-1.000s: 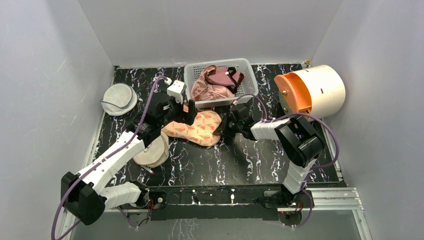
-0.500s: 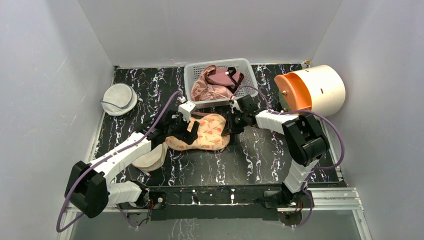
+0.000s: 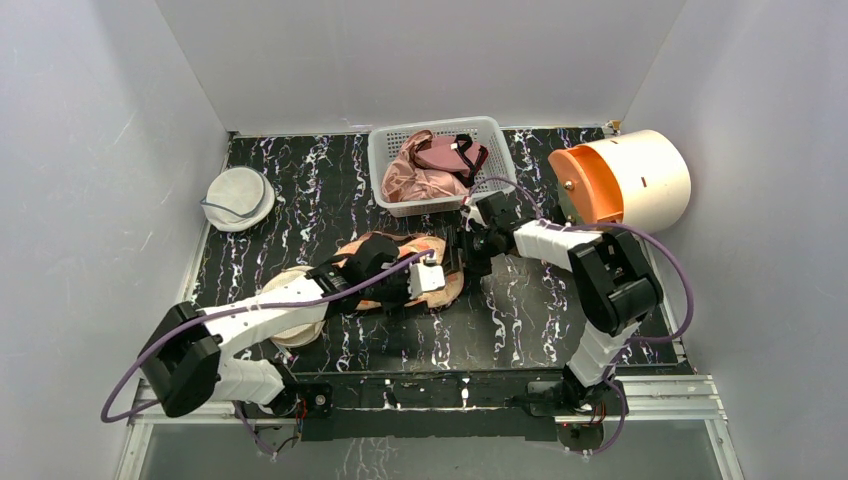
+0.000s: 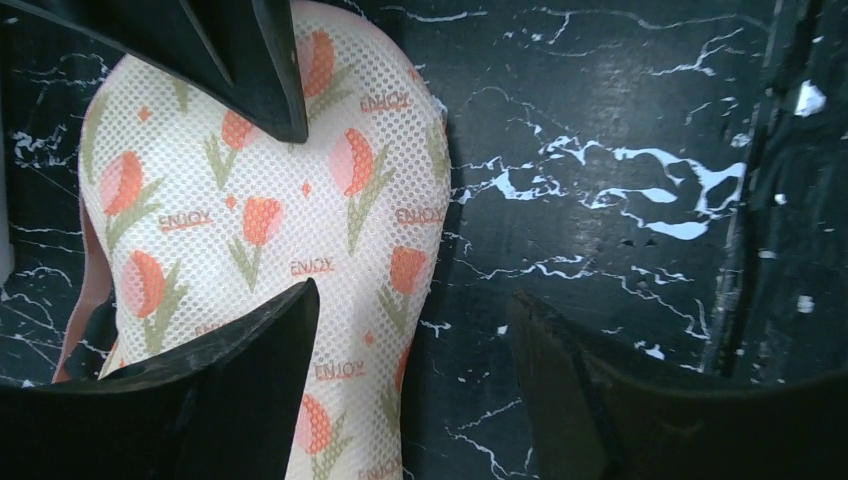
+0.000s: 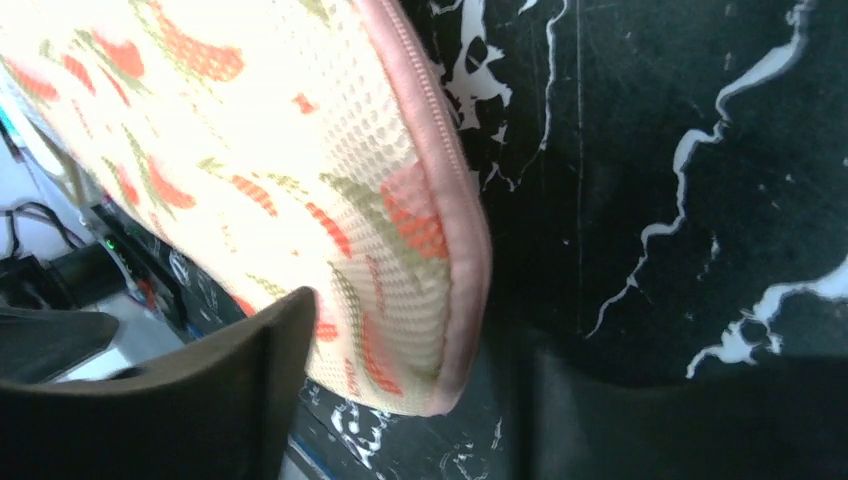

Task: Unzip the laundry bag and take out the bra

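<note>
Peach-orange padded tulip-print laundry bag (image 4: 260, 220) lies on desk (image 4: 600, 120), long axis straight ahead of left pincer (image 4: 412, 300), which is wide open, empty. Right pincer (image 5: 410, 320), open, straddles far end's pink zip edging (image 5: 440, 160); nearer.

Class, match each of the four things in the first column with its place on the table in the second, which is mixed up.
1 laundry bag
2 white basket
3 round white pouch
4 orange-fronted drum

A far right
B far left
C far middle
D table centre

Pairs: 1-D, 2-C, 3-B, 4-A
</note>
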### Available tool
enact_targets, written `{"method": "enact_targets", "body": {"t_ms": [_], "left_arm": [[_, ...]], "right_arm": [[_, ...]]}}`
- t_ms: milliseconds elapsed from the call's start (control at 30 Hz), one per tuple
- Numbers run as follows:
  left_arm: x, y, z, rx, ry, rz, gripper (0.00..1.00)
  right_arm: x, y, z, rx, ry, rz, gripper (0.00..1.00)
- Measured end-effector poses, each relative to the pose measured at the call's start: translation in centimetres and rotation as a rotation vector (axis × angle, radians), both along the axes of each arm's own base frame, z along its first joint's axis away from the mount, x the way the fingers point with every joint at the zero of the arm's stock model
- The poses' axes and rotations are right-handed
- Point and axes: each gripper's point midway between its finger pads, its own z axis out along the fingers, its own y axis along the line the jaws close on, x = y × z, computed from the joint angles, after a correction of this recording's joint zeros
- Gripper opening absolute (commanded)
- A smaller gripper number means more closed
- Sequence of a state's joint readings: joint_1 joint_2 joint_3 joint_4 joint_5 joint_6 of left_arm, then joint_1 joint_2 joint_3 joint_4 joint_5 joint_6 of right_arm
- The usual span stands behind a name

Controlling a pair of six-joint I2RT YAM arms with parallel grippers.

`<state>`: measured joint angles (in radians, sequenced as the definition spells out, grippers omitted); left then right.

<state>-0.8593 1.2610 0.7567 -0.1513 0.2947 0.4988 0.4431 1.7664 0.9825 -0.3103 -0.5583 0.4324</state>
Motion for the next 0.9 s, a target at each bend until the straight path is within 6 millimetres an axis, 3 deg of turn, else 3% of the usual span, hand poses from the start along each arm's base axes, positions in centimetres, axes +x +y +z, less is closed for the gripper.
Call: {"method": "enact_targets", "body": {"t_ms": [67, 133, 267, 400, 600, 767, 900], "left_arm": [[0.4, -0.1, -1.1, 0.013, -0.014, -0.01, 0.77], [0.4, -0.1, -2.1, 0.013, -0.019, -0.014, 0.78], [0.6, -0.5, -2.9, -0.01, -0.048, -0.011, 0.76], [0.9, -1.6, -3.7, -0.034, -0.061, -0.009, 0.74], [0.0, -3.4, -5.1, -0.041, -0.035, -0.041, 0.74], [0.2, -3.9, -7.0, 0.006, -0.005, -0.024, 0.59], [1.5, -4.2, -7.0, 0.022, -0.026, 0.029, 0.35]], "right_arm": [[0.3, -0.4, 0.7, -0.024, -0.027, -0.022, 0.91], [0.7, -1.3, 1.6, -0.066, -0.073, -0.05, 0.98], [1.8, -3.4, 4.4, -0.137, -0.187, -0.128, 0.98], [2.7, -5.7, 8.9, -0.171, -0.356, -0.229, 0.98], [0.9, -9.3, 14.7, -0.119, -0.608, -0.393, 0.98], [-1.8, -11.7, 16.9, 0.005, -0.81, -0.515, 0.98], [-3.1, -12.0, 17.4, 0.077, -0.888, -0.518, 0.98]]}}
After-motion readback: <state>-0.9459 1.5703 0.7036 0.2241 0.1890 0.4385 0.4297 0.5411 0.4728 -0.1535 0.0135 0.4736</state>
